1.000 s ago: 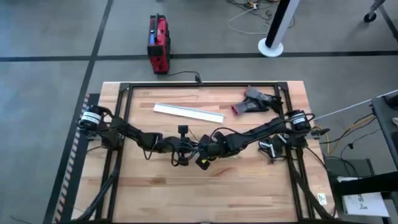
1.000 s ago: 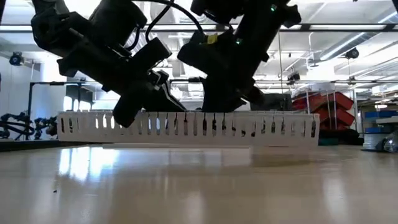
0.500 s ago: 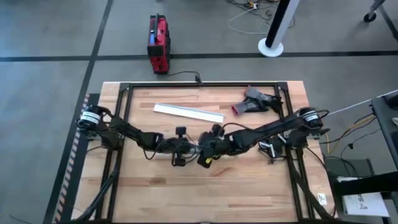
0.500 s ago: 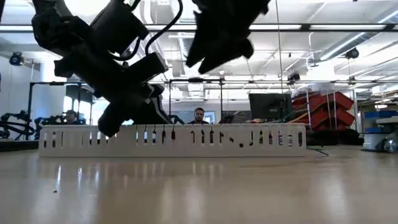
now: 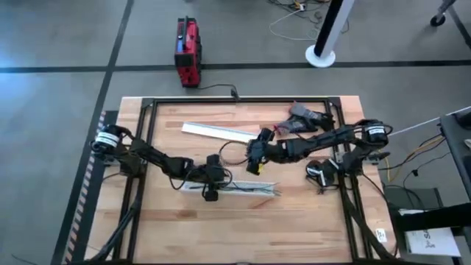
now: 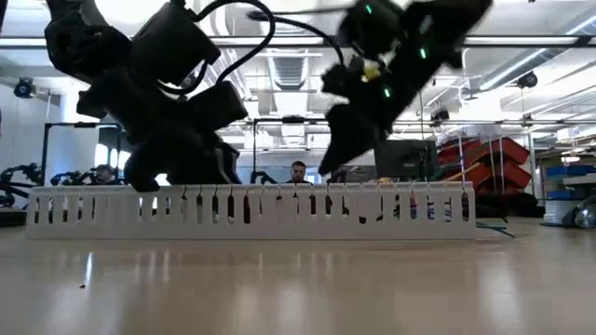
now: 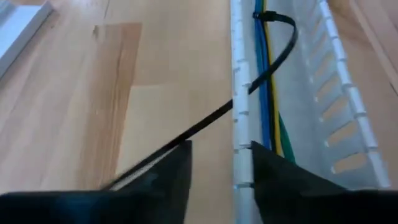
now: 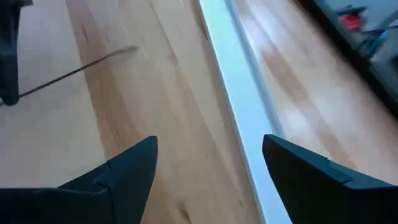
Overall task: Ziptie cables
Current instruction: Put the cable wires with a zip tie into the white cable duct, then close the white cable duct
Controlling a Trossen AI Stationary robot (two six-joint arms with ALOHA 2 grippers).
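Here, one ziptie [image 7: 273,53] looped over three cables [image 7: 268,93], left claw [image 7: 217,177] straddling the white channel's wall, right claw [image 8: 208,168] open, empty.

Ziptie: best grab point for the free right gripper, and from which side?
Probably the ziptie's straight tail, where it runs out over bare wood beside the white channel. Come from above on the wood side: the looped end wraps the cables inside the channel, walled in. The open right gripper hangs apart.

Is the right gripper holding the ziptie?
No: the right gripper is open with nothing between its fingers; the ziptie loops around the cables in the white channel.
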